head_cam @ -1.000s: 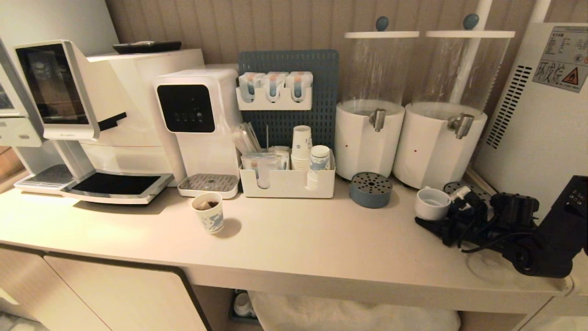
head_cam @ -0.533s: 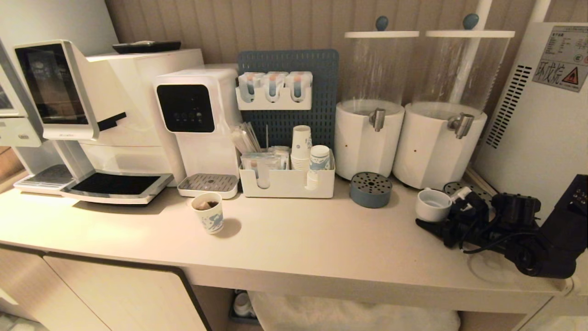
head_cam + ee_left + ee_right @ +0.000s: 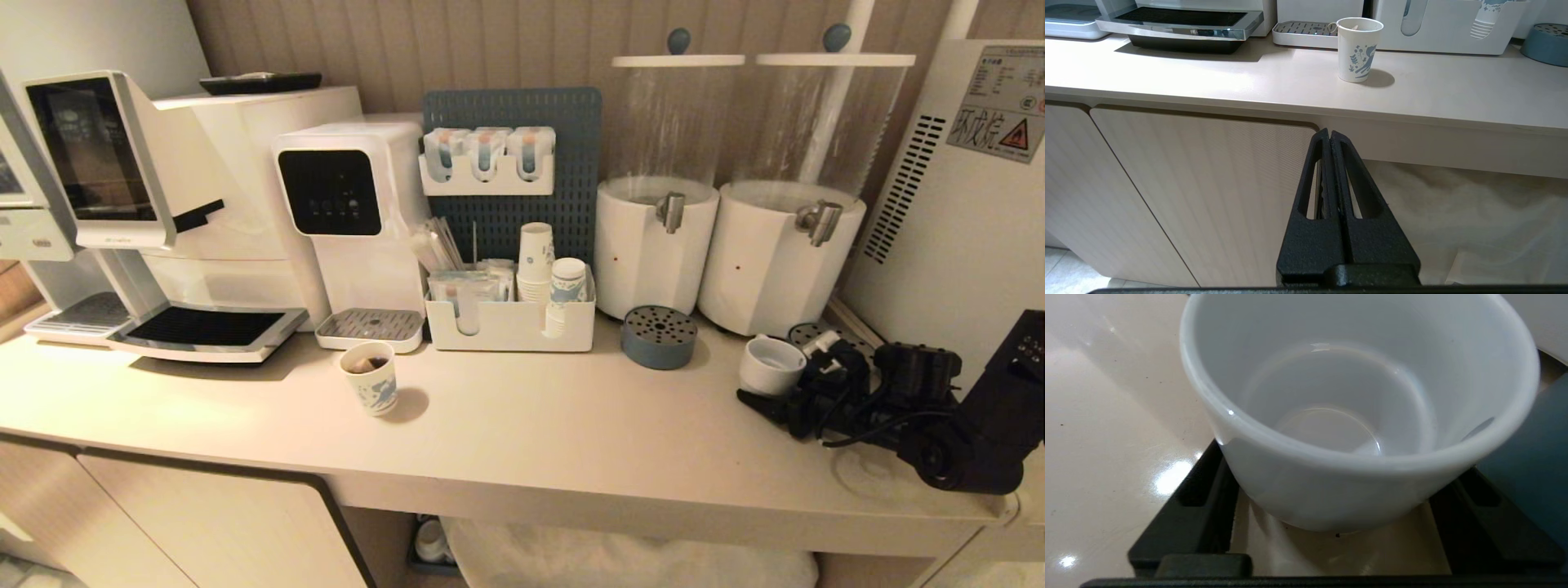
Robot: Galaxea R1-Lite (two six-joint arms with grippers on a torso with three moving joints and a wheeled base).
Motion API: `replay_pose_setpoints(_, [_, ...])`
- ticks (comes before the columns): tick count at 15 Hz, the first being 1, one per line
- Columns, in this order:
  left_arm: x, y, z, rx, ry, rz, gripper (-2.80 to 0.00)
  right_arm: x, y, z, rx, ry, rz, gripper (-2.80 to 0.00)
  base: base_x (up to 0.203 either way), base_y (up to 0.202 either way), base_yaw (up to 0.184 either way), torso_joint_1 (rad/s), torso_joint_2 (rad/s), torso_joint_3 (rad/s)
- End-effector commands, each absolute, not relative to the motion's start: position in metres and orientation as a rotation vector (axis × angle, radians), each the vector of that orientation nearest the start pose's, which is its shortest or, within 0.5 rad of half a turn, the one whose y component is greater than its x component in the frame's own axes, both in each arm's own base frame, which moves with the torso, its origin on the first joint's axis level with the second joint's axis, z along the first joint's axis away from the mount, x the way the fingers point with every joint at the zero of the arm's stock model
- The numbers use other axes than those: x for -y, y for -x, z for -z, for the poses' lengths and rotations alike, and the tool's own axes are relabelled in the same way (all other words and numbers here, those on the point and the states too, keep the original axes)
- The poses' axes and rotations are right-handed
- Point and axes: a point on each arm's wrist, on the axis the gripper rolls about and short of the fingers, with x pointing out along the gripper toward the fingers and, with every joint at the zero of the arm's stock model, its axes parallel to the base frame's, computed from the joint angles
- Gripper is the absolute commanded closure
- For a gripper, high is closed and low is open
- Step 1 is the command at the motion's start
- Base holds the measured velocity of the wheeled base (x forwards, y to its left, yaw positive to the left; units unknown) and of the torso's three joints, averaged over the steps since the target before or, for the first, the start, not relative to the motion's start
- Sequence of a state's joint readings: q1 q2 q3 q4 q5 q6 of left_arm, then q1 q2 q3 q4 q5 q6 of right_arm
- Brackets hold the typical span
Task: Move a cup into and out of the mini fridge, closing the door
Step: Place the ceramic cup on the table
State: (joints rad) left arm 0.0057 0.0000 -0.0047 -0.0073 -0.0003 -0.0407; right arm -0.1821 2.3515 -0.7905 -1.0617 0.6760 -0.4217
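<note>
The cup (image 3: 769,365), squat, plain white and empty, stands on the counter (image 3: 531,425) at the right, near the mini fridge (image 3: 955,245). The right gripper (image 3: 775,390) straddles it with its jaws spread wide, gripping nothing. The left gripper (image 3: 1329,136) hangs below the counter edge, fingers pressed together.

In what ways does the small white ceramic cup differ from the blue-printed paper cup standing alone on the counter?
The small squat plain white ceramic cup is low and wide; the blue-printed paper cup is taller and narrower. The ceramic cup is unprinted and looks empty; the paper cup has a blue pattern and something dark inside. The ceramic cup sits between the right gripper's jaws; nothing is near the paper cup. Both stand upright on the beige counter.
</note>
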Motion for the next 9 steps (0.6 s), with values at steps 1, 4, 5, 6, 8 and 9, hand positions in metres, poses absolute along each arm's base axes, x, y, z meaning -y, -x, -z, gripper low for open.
replay_pose_setpoints(1, [0.0, 0.023, -0.078, 0.011, 0.041, -0.006, 0.0, 0.054, -0.368, 0.002, -0.333, 0.204, -0.571, -2.8, 0.0, 0.0, 0.0, 0.0, 0.0, 0.0])
replay_pose_setpoints(4, [0.0, 0.023, -0.078, 0.011, 0.041, -0.006, 0.0, 0.055, -0.357, -0.003, -0.337, 0.196, -0.585, -2.8, 0.0, 0.0, 0.0, 0.0, 0.0, 0.0])
replay_pose_setpoints(5, [0.0, 0.023, -0.078, 0.011, 0.041, -0.006, 0.0, 0.057, -0.35, -0.009, -0.33, 0.191, -0.592, -2.8, 0.0, 0.0, 0.0, 0.0, 0.0, 0.0])
replay_pose_setpoints(6, [0.0, 0.023, -0.078, 0.011, 0.041, -0.006, 0.0, 0.06, -0.343, -0.013, -0.329, 0.182, -0.598, -2.8, 0.0, 0.0, 0.0, 0.0, 0.0, 0.0])
replay_pose_setpoints(8, [0.0, 0.023, -0.078, 0.011, 0.041, -0.006, 0.0, 0.065, -0.329, -0.02, -0.327, 0.178, -0.587, -2.8, 0.0, 0.0, 0.0, 0.0, 0.0, 0.0])
replay_pose_setpoints(9, [0.0, 0.023, -0.078, 0.011, 0.041, -0.006, 0.0, 0.068, -0.323, -0.023, -0.324, 0.175, -0.583, -2.8, 0.0, 0.0, 0.0, 0.0, 0.0, 0.0])
